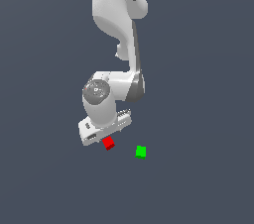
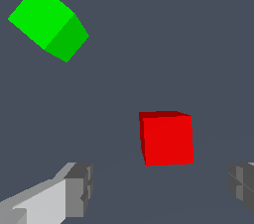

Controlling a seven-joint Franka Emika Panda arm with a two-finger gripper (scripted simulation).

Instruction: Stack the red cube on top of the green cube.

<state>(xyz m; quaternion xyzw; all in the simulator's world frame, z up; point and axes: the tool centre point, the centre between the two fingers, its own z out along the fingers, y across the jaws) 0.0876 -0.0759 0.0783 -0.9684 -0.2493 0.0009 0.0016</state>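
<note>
The red cube [image 1: 108,143] lies on the dark grey floor, just under the edge of my white gripper hand [image 1: 104,126]. The green cube [image 1: 141,152] lies a short way off, toward the exterior view's right of the red one. In the wrist view my gripper [image 2: 161,188] is open and empty, and its two grey fingertips [image 2: 79,188] stand wide apart. The red cube [image 2: 166,139] sits just beyond the fingertips, in line with the gap, touching neither. The green cube [image 2: 47,22] shows farther off, turned at an angle.
The flat dark grey floor [image 1: 198,183] spreads all around. The white arm [image 1: 116,15] reaches down from the top of the exterior view. No other objects show.
</note>
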